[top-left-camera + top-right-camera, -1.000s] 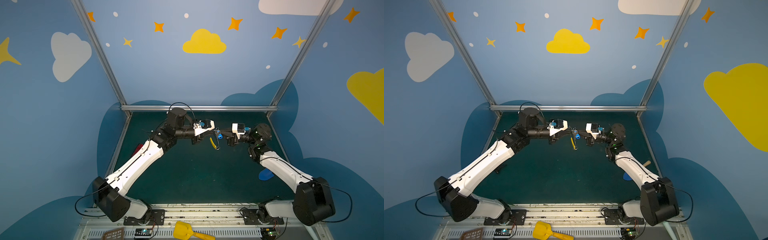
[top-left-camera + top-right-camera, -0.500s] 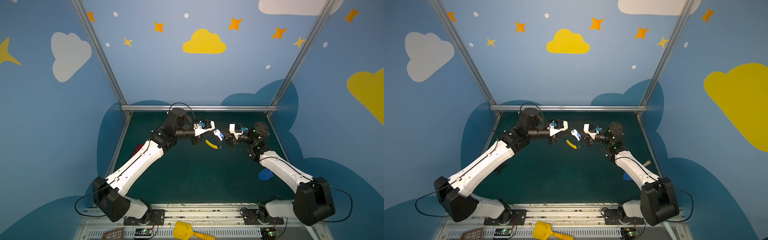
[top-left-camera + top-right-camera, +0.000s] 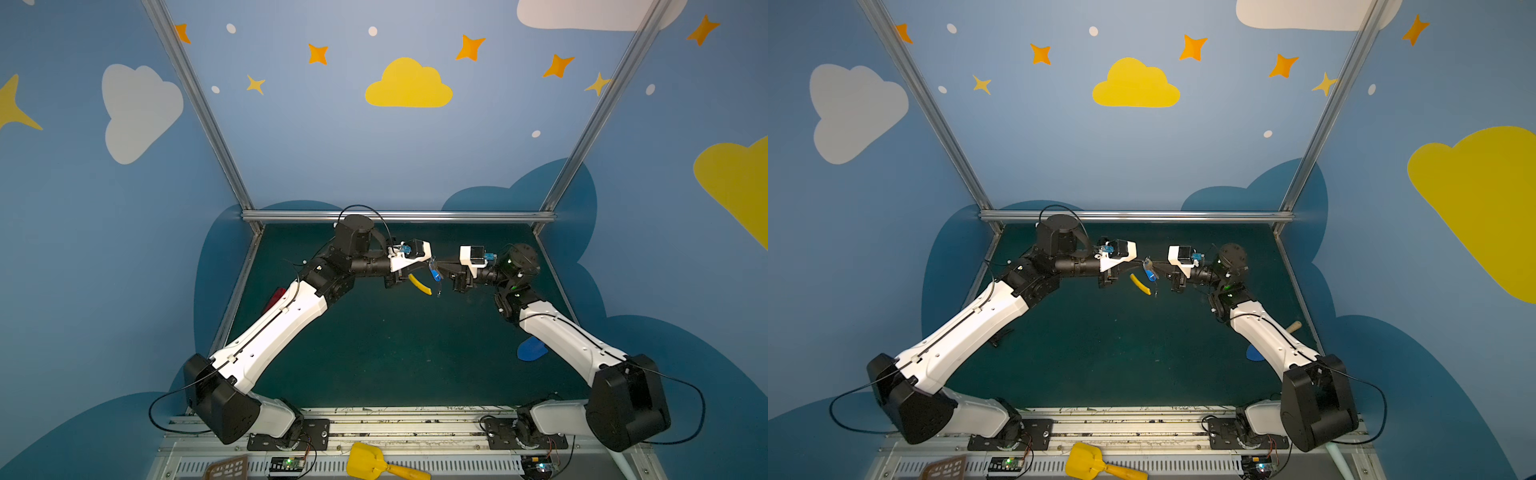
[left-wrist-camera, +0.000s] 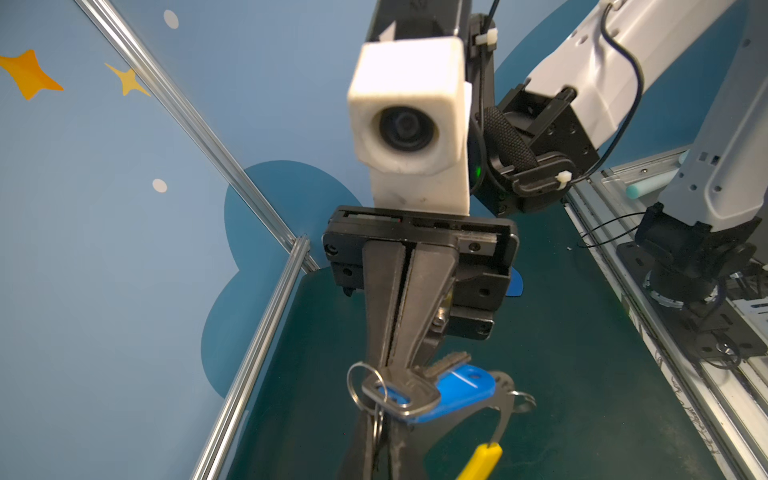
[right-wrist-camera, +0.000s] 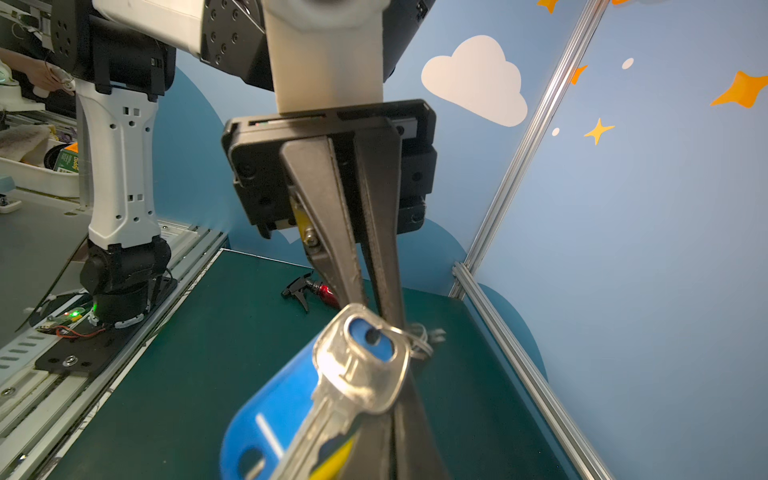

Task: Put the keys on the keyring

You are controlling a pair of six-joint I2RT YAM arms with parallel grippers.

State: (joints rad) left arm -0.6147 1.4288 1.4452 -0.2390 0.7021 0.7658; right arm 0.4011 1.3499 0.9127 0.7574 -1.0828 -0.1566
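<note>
Kept tips together since a second ago; clamped shut, right gripper (image 4: 392, 363) on keys (image 4: 401, 395), left gripper (image 5: 376, 309) apparently on keyring (image 4: 482, 457) beside them. Thread slowly; hold it steady.

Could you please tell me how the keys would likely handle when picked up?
The keys probably flop rather than stay stiff: the metal blade sits askew across the blue tag, joined at one end only. They look small and flat, so likely light. The shiny metal may slip in the right pincer, shut by its head.
</note>
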